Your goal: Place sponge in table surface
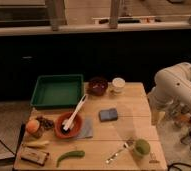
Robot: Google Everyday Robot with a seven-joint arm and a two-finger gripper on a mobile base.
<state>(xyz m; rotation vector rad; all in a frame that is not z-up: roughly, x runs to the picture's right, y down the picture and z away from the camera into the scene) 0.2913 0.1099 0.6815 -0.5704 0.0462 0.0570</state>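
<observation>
The sponge [108, 114] lies flat on the table surface [134, 126], on bare planks near the middle. Nothing grips it or rests on it, so the goal of having it on the wood looks already met. Everything else is placed from the sponge. Just to its lower left a thin grey cloth [87, 128] lies partly under the red bowl [68, 125]. A white-handled brush [75, 114] rests in that bowl with its handle pointing up towards the green tray [57, 91], probably propped there so it cannot roll. Behind the sponge a dark bowl [97, 85] and a white cup [118, 85] stand near the far edge. In front and to the right are a piece of cutlery [117, 153] and a green cup [141, 147]. Far to the left, beyond the red bowl, an orange fruit [33, 127] sits near that edge. The gripper [154, 118] seems to hang at the low end of the white arm [175, 84], well to the right of the sponge beside the table's right edge. It is not touching the sponge, and I cannot tell whether it is spread or closed. With that gap, the arm looks unlikely to disturb the sponge where it lies.
</observation>
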